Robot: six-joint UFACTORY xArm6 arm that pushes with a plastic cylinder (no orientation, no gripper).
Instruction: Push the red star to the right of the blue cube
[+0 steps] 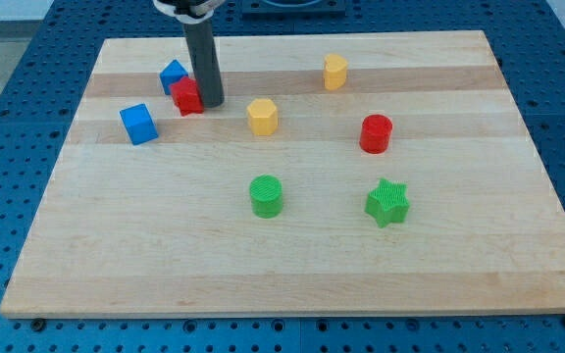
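A green cylinder and a green star sat nearest the view's bottom, well apart from each other on the wooden bench. Above them a red cylinder stood toward the view's right, with a yellow hexagonal block near the middle and a second yellow block closer to the view's top. At the upper left, the red star lay just below and right of a blue block, apparently touching it. The blue cube sat lower and further left, apart from the star. My tip rested against the red star's right side. The arm carried no claw, only the dark rod, so nothing was held.
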